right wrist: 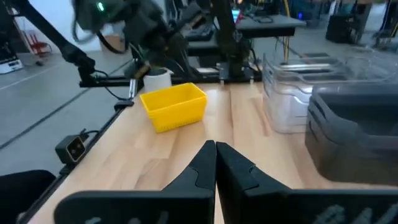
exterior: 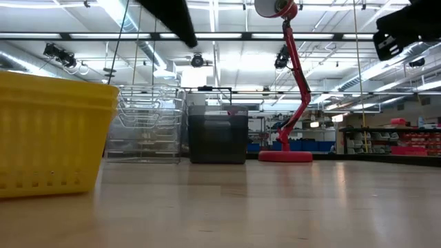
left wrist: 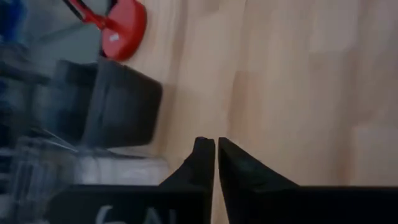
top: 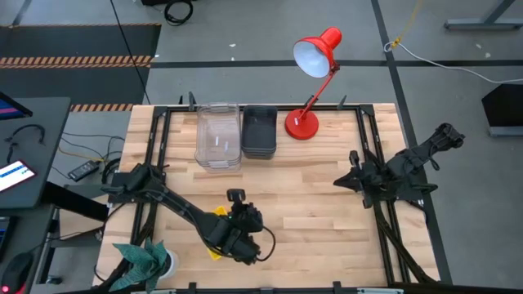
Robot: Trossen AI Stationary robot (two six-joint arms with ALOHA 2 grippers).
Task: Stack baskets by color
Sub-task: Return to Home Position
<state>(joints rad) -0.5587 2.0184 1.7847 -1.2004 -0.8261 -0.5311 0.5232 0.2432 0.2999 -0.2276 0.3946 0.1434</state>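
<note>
Your left claw point(left wrist: 209, 146) is clenched, tips almost touching, gripping nothing, above bare surface point(top: 310, 204) near the yellow baskets point(right wrist: 174, 106). Your right claw point(right wrist: 216, 149) is clenched and empty too, at the right side. The high view hides most of the yellow under the left arm. The right wrist view shows it whole, along with the clear baskets point(right wrist: 298, 87) and grey baskets point(right wrist: 354, 130) at the far edge.

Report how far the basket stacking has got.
Done: clear baskets, grey baskets and yellow baskets each form one pile. In hand: nothing; left gripper and right gripper have jaws shut, empty. Left: probably only parking the left arm, above the yellow pile.
</note>
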